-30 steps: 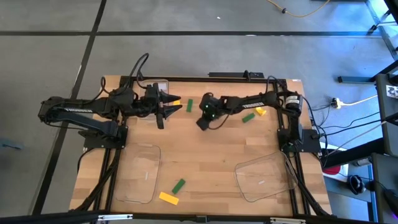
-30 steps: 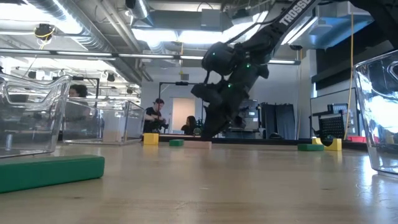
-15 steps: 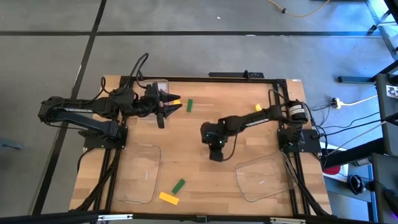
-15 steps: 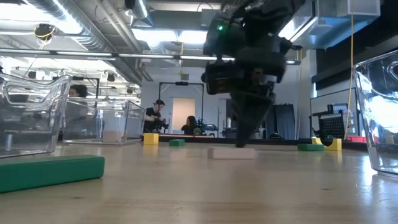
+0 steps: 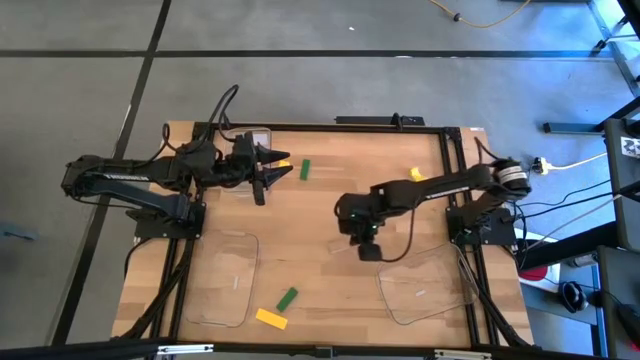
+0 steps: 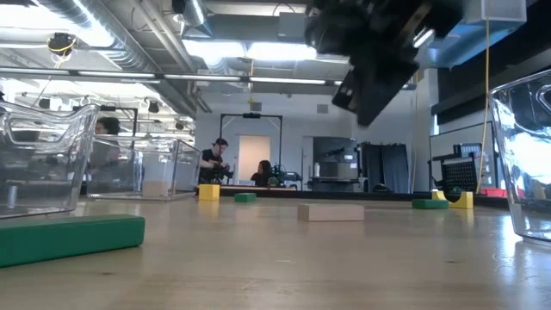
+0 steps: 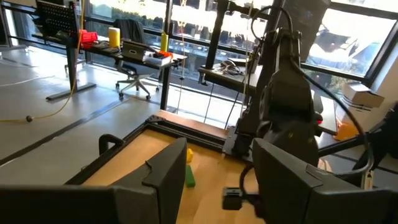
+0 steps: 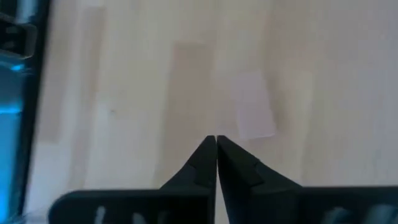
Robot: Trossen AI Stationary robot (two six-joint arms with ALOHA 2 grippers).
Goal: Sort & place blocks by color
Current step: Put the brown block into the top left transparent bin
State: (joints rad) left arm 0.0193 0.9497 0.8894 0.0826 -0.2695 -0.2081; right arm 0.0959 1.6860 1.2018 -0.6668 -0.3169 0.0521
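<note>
Your table (image 5: 320,210) fills the middle of the high view, with three clear trays on it: one at lower right (image 5: 425,290), one at lower left (image 5: 222,280) and a smaller one at upper left (image 5: 258,135) behind the left arm. As far as you can see none of them holds a sorted block, so I'd judge the sorting barely begun. The right gripper (image 5: 366,247) hangs above the centre-right of the table, just above the lower-right tray; its wrist view shows the fingers pressed together with nothing between them. The left gripper (image 5: 278,172) waits at upper left with its fingers spread apart and empty. Now the blocks, all loose on the wood: a tan block (image 6: 331,212) lies flat mid-table, close by the right gripper and in its wrist view just past the fingertips; a green block (image 5: 305,169) and a yellow one (image 5: 284,163) lie near the left gripper; a yellow block (image 5: 416,175) sits at upper right; a green block (image 5: 288,298) and a yellow block (image 5: 270,318) lie near the bottom edge. Every one is left for you to place.
</note>
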